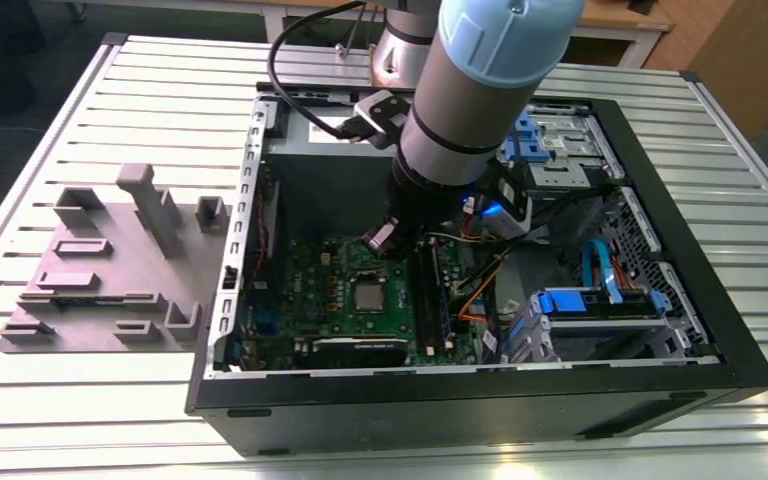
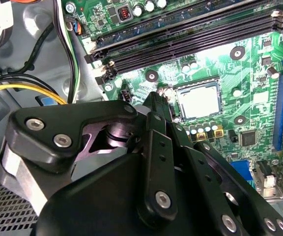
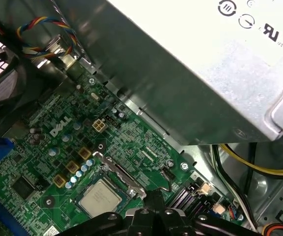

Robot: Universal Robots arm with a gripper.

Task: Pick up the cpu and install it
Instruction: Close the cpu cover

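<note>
**Hovering close beside the seated cpu point(image 1: 368, 296)**

Reaching down into the open computer case point(image 1: 704, 330) with the gripper point(image 1: 388, 242), hanging low over the green motherboard point(image 1: 317, 290). Holding the jaws pressed together with nothing between them (in both wrist views the black fingertips point(image 2: 157, 101) are meeting in one narrow point). Touching nothing, as far as the wrist views are showing.

Lying flat near the middle of the motherboard, silvery-white top facing up, inside the metal socket frame point(image 2: 178, 91). Sitting just beside the fingertips in both wrist views, apart from them. In the exterior view, showing below the gripper and slightly toward the exterior view's left. Not telling whether the frame is latched down.

Running past the socket in the second wrist view, the long black memory slots point(image 2: 190, 34), with yellow cables point(image 2: 14, 88) crossing the grey case wall to one side. Looming over the board in the first wrist view, the grey power-supply box point(image 3: 220, 64).

Resting on the slatted metal table point(image 1: 157, 100), with a grey parts fixture point(image 1: 104, 270) lying just beside the case on the exterior view's left. Filling the case's other end, blue-trimmed drive brackets point(image 1: 604, 300).
</note>
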